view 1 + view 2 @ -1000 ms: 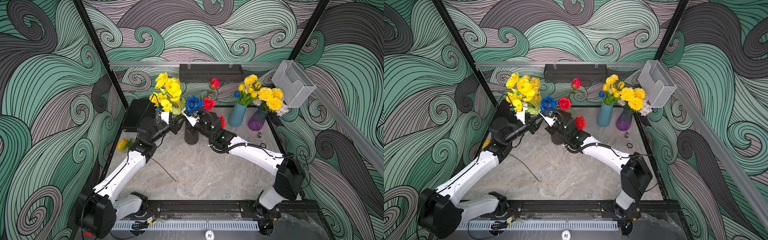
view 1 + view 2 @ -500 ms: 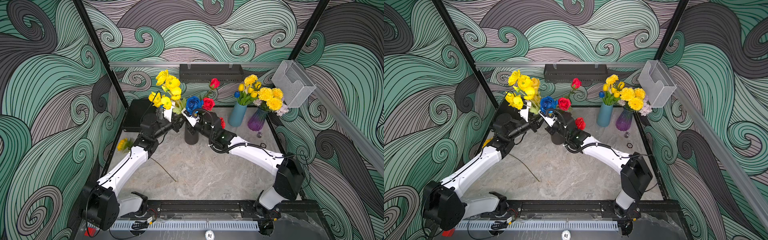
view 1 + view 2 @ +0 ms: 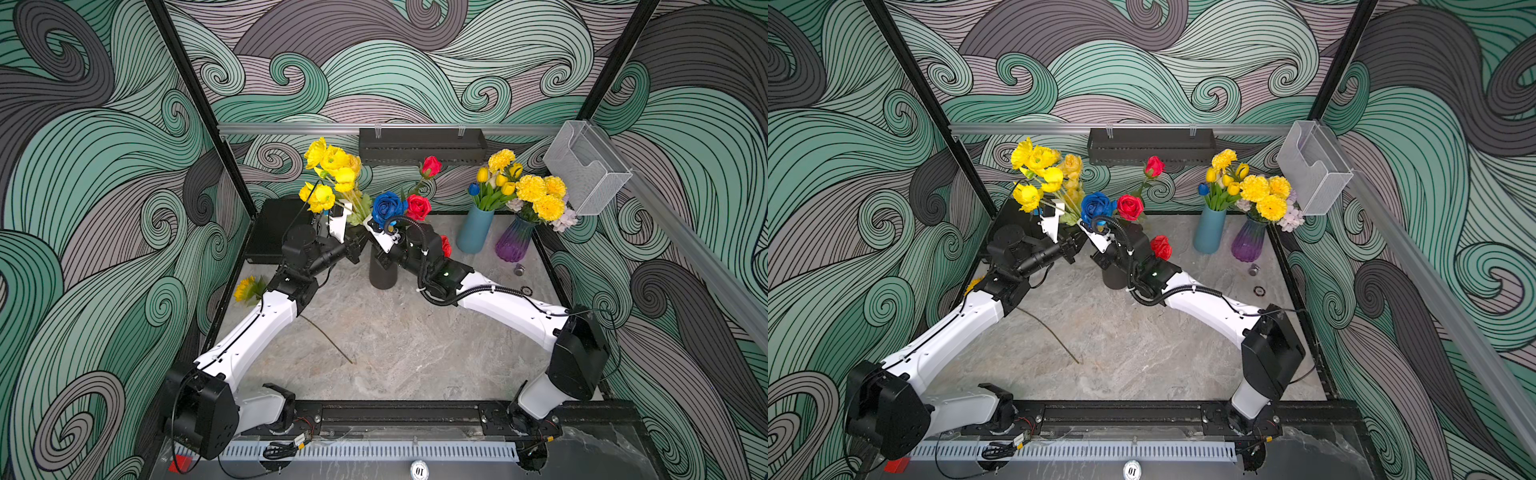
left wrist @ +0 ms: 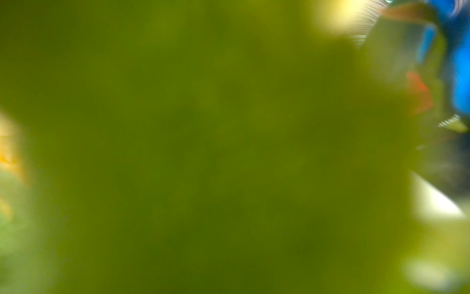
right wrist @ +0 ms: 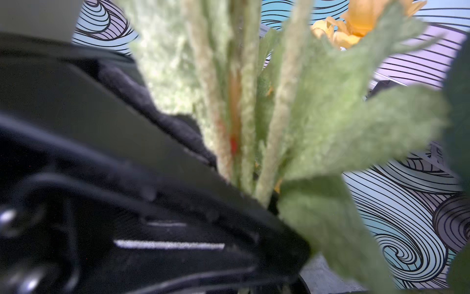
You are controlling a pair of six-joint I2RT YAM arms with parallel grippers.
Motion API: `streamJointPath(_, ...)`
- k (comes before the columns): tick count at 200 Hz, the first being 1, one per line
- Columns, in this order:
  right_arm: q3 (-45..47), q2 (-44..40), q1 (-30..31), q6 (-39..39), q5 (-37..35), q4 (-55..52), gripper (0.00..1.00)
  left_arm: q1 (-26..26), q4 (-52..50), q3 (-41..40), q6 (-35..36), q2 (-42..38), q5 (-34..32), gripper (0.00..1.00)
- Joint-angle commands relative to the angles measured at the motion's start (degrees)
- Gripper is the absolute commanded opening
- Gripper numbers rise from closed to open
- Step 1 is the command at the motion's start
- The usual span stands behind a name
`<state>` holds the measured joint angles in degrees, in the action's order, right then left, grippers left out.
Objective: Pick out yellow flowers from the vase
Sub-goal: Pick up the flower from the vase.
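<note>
Both end effectors meet tip to tip just above the black vase [image 3: 382, 275].

Left end effector [image 3: 356, 246]: jaws closed, seemingly pinching the stems of the yellow flowers [image 3: 332, 168]. Their heads fan up and away beyond it.

Right end effector [image 3: 371, 232]: closed too. What it grips, cannot tell.

Room: bare table [image 3: 395, 345] lies open on the base side of both. A black box [image 3: 270, 232] and the wall crowd the far side.

Count:
- 3 vases: the black one, a teal vase [image 3: 474, 232], a purple vase [image 3: 515, 245]
- 1 blue rose [image 3: 388, 206]
- 3 red roses [image 3: 417, 207]
- 1 loose yellow flower [image 3: 246, 288] on the table beside the left forearm

The left wrist view is green blur. The black vase's mouth is hidden under the right wrist.
</note>
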<state>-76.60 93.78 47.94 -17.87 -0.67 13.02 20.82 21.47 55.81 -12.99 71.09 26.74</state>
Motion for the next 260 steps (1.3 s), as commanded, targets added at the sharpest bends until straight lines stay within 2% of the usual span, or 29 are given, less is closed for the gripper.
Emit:
streamJointPath(1, 0.0, 0.7, 0.7, 0.6, 0.2, 0.5, 0.13, 0.1, -2.1, 3.4, -0.7, -0.5, -1.5, 0.05)
streamJointPath(33, 1.2, 1.3, 0.7, -0.4, -1.3, 1.6, 0.22, 0.2, -2.4, 4.1, -1.1, -1.0, -0.9, 0.03)
streamJointPath(65, 1.5, 2.9, 0.4, -0.8, -2.6, 2.7, 0.23, 0.3, -3.4, 4.6, -0.7, -1.5, -0.7, 0.04)
streamJointPath(88, 0.6, 4.3, 0.4, -1.4, -3.2, 2.4, 0.2, 0.4, -3.5, 4.3, -0.6, -1.9, -0.4, 0.04)
streamJointPath(111, 0.3, 4.6, 0.3, -1.7, -3.2, 2.5, 0.09, 0.4, -4.1, 4.2, -0.1, -2.0, -0.4, 0.06)
streamJointPath(138, 0.2, 3.6, 0.3, -1.9, -2.5, 2.2, 0.03, 0.4, -4.0, 3.2, 0.5, -1.9, -0.9, 0.1)
streamJointPath(208, -2.1, 2.5, 0.3, -1.5, -1.0, 0.7, 0.02, 0.5, -3.0, 1.3, 0.6, 0.7, -0.8, 0.28)
streamJointPath(242, -2.4, 2.6, 0.3, -1.0, -0.7, 0.9, 0.03, 0.6, -3.5, 2.0, 0.8, 2.2, -0.1, 0.28)
streamJointPath(260, -2.6, 2.5, 0.3, -1.0, -0.7, 0.8, 0.03, 0.6, -3.8, 2.2, 0.9, 2.6, 0.1, 0.23)
